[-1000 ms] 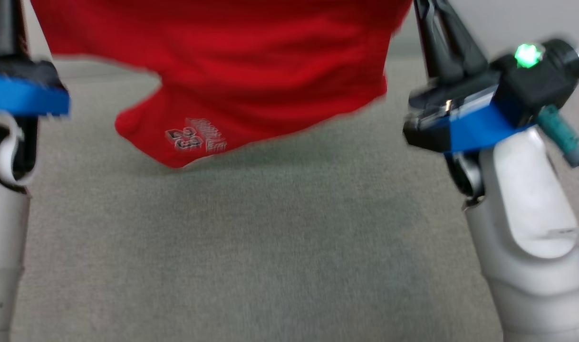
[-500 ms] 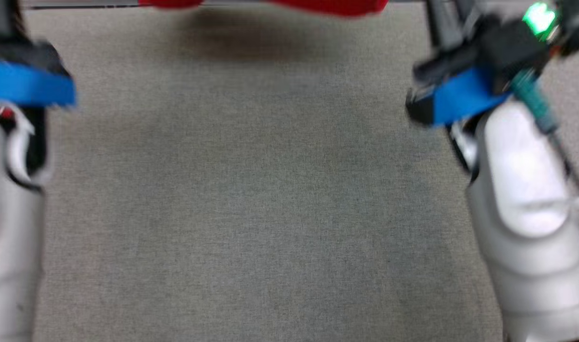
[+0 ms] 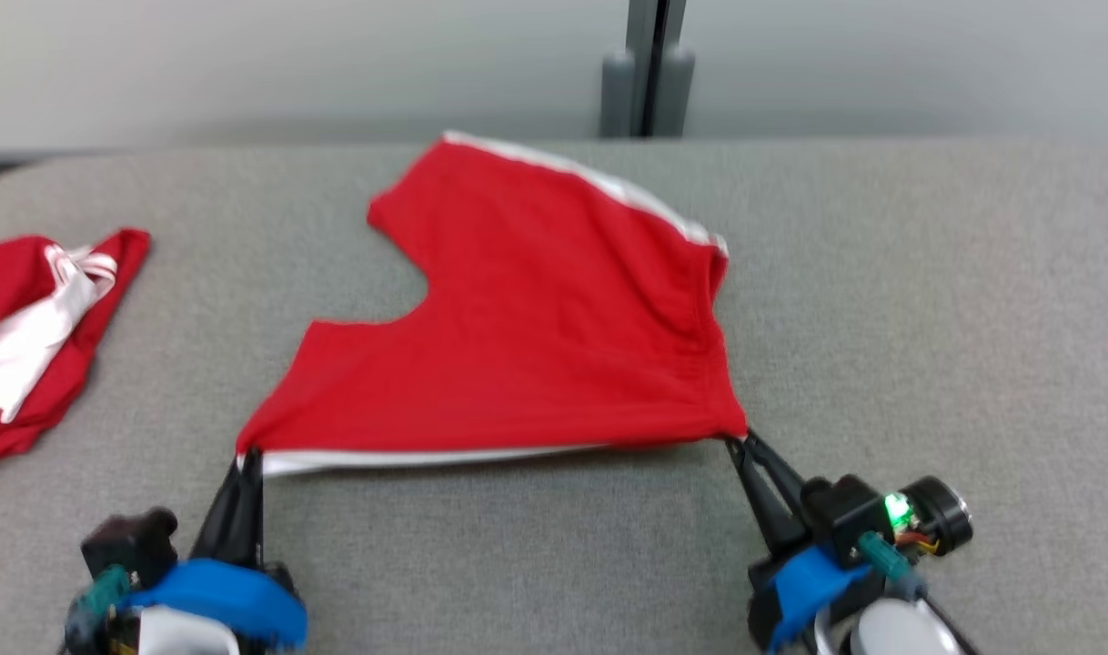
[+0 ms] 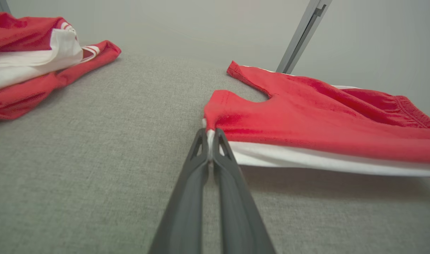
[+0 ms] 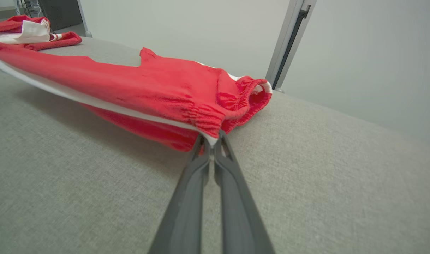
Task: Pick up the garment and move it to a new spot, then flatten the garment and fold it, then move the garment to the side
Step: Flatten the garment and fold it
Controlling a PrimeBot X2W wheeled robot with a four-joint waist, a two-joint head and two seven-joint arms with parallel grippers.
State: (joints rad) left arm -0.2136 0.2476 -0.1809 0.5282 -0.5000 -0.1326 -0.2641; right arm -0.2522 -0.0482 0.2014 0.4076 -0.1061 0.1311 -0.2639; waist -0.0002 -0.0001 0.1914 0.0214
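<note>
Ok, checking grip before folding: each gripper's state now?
Left gripper: shut on the shorts, leg corner.
Right gripper: shut on the shorts, waistband corner.

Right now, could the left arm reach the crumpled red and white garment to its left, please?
Probably, but not freely: the crumpled garment lies close to the left gripper with bare grey surface between, yet that gripper is shut on a corner of the red shorts and must let go first.
</note>
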